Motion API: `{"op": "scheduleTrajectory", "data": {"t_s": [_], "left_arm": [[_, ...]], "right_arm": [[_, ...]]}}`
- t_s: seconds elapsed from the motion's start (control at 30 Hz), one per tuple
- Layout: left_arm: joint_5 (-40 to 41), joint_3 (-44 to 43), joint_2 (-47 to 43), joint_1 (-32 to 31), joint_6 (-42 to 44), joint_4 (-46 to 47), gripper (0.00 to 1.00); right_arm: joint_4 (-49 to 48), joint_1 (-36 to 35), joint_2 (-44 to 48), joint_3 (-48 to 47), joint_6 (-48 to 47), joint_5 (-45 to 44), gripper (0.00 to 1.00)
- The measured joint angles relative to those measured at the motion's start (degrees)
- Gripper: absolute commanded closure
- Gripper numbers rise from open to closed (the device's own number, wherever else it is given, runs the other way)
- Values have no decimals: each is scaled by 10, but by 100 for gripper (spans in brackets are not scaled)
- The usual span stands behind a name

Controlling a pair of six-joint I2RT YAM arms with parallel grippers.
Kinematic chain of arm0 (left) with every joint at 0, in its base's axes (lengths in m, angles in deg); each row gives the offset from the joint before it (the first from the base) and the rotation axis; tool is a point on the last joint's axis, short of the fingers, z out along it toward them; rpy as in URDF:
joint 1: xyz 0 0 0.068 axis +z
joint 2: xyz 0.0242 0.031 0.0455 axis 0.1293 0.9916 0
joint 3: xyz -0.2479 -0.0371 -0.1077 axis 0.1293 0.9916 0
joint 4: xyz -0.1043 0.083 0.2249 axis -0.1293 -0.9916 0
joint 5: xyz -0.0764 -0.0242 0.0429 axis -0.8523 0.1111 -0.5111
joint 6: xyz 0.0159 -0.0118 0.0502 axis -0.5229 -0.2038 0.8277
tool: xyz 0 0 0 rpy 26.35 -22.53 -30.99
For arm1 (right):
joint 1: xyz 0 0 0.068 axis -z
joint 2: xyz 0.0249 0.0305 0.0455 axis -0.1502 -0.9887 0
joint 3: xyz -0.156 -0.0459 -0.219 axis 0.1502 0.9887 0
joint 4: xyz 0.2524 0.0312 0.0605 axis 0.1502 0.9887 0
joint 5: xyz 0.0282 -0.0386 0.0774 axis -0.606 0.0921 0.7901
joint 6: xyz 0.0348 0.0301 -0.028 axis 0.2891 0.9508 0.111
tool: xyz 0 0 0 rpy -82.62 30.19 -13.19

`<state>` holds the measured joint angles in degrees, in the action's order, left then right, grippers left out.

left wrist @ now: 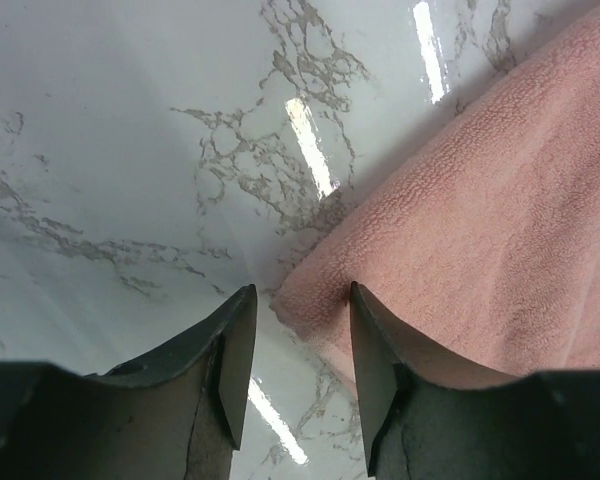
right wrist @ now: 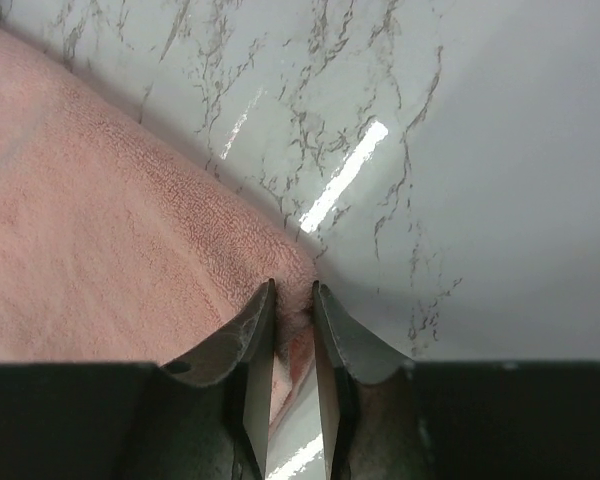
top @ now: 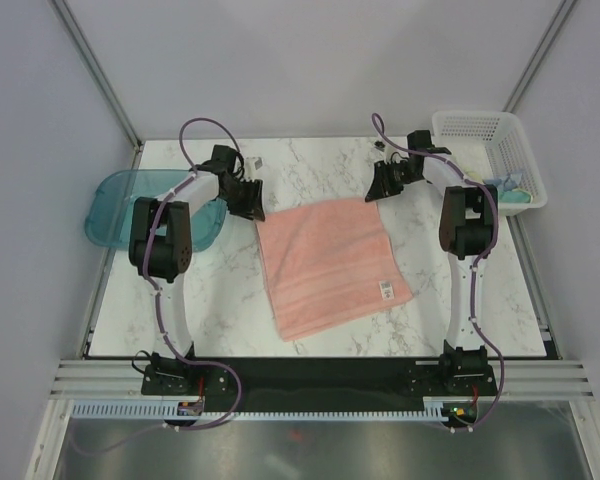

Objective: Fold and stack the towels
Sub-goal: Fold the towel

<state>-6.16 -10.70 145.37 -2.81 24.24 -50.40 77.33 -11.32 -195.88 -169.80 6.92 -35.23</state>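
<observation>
A salmon-pink towel lies spread flat mid-table, with a white tag near its right edge. My left gripper is at its far left corner. In the left wrist view the left gripper is open and the towel has its corner between the two fingers, one fingertip resting over the cloth. My right gripper is at the far right corner. In the right wrist view the right gripper is part open around that corner of the towel. More towels, pale yellow-teal and light blue, lie in the basket.
A white mesh basket stands at the back right, beside the right arm. A translucent teal tray sits at the left edge, partly under the left arm.
</observation>
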Motion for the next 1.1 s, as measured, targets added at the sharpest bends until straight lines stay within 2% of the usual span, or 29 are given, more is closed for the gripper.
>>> {"op": "scheduleTrajectory", "data": {"t_s": [0.2,0.3,0.43,0.47,0.5,0.57,0.6,0.87,0.97,1.1], "left_arm": [[-40,-9,4,7,10,-9,63],[-59,-17,13,7,12,-11,64],[-81,-21,23,7,14,-15,78],[-83,-22,24,7,14,-16,85],[-85,-22,25,7,14,-16,89],[-87,-24,27,7,17,-18,97],[-87,-26,28,7,18,-19,98],[-85,-65,24,7,16,-33,98],[-83,-84,-1,6,10,-34,98],[-83,-106,-63,4,5,-35,98]], "right_arm": [[6,2,0,-3,0,7,75],[7,2,0,-5,1,9,72],[9,2,0,-8,1,11,72],[9,2,0,-8,1,11,73],[9,2,0,-9,1,11,76],[10,2,0,-10,1,12,90],[12,2,-1,-13,3,13,100],[-17,2,12,-17,45,-8,100],[-55,2,89,63,75,-45,100],[-108,2,244,146,125,-92,100]]}}
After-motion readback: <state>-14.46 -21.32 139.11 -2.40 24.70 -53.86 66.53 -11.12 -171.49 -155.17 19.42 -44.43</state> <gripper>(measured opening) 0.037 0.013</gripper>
